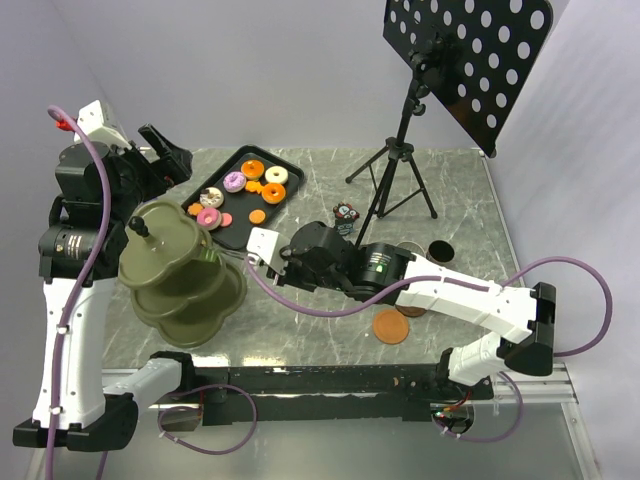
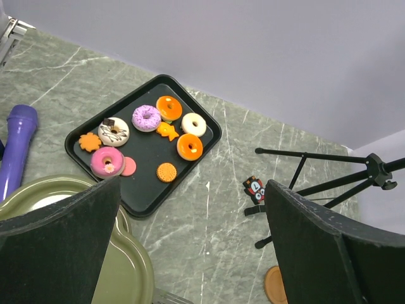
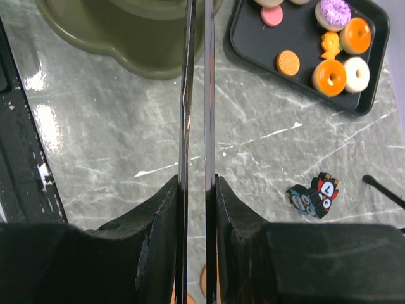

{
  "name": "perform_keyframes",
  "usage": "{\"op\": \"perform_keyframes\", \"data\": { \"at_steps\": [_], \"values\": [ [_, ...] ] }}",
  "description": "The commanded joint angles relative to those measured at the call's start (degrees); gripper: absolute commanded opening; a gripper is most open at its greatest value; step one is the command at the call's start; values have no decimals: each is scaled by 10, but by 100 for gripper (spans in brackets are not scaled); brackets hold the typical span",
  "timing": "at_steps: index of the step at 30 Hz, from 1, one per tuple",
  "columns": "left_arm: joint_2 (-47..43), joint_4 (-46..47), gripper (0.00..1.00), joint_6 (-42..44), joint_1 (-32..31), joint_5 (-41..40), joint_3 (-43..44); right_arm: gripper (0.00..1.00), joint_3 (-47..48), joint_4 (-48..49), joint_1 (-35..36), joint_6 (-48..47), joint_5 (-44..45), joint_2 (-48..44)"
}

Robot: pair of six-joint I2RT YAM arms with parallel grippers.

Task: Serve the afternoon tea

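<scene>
Saucer (image 1: 390, 326) lies nr table's near edge, right of centre. R gripper (image 3: 196, 183) mid-table, clamped on thin metal tongs (image 3: 187, 95). Green tiered stand (image 1: 180, 275) near-left. L gripper (image 2: 193, 190) raised at left, jaws wide, empty. Donuts (image 2: 147, 118) on black tray (image 2: 142, 183) by far-left corner.

donuts (image 1: 273, 192) — on black tray (image 1: 238, 232) | green stand (image 1: 165, 240) beside it | saucer (image 1: 390, 326) — near front edge
</scene>
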Motion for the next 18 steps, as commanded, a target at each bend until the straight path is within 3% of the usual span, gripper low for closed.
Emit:
{"op": "perform_keyframes", "data": {
  "at_steps": [1,12,18],
  "values": [
    [-12,6,100,-2,3,-6,18,0,5,59,5,-9,-10,10],
    [-13,3,100,-1,3,3,13,1,12,68,5,-8,-17,42],
    [-15,2,100,-2,3,7,10,33,17,60,5,-3,-17,40]
  ]
}}
